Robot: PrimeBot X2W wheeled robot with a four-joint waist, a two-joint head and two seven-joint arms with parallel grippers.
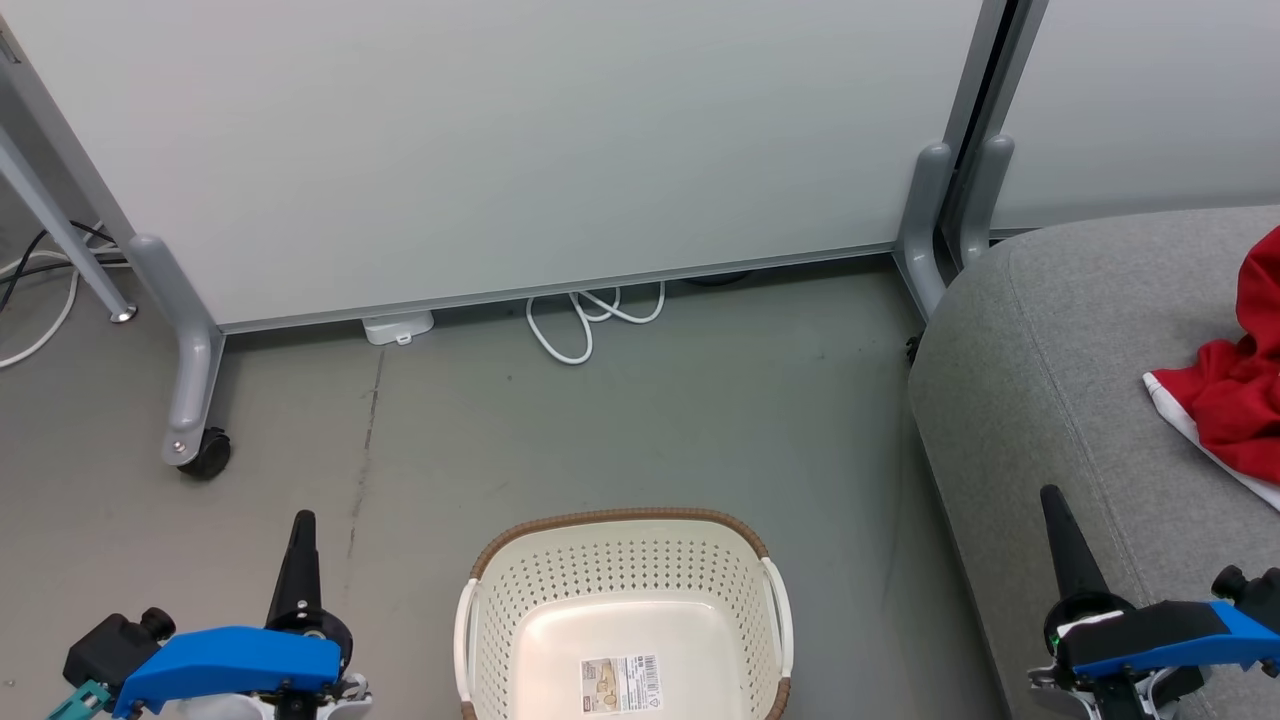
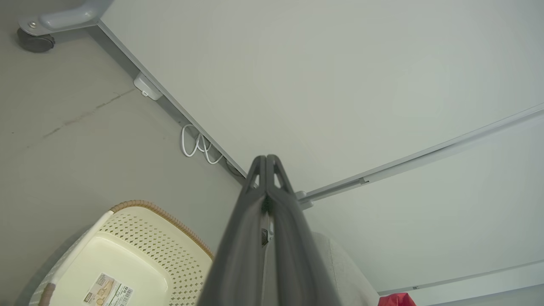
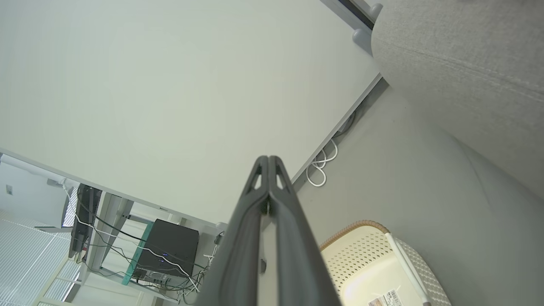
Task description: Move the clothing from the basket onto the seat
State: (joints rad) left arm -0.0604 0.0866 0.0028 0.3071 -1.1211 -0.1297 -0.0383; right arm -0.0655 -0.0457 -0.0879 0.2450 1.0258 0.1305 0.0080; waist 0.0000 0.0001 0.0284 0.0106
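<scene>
Left claw [image 1: 303, 522] pinched closed, nearly level, right claw [image 1: 1051, 497] likewise

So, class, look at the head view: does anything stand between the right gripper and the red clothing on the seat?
Nothing visible does. Bare grey seat is all that lies between the shut right gripper and the clothing, which rests on that seat. The basket holds just its label.

The red clothing [image 1: 1238, 395] and grey seat [image 1: 1040, 360] run off the head view's right edge. The bottom edge cuts the basket [image 1: 620, 518]; its label [image 1: 620, 684] is too small to read.
</scene>
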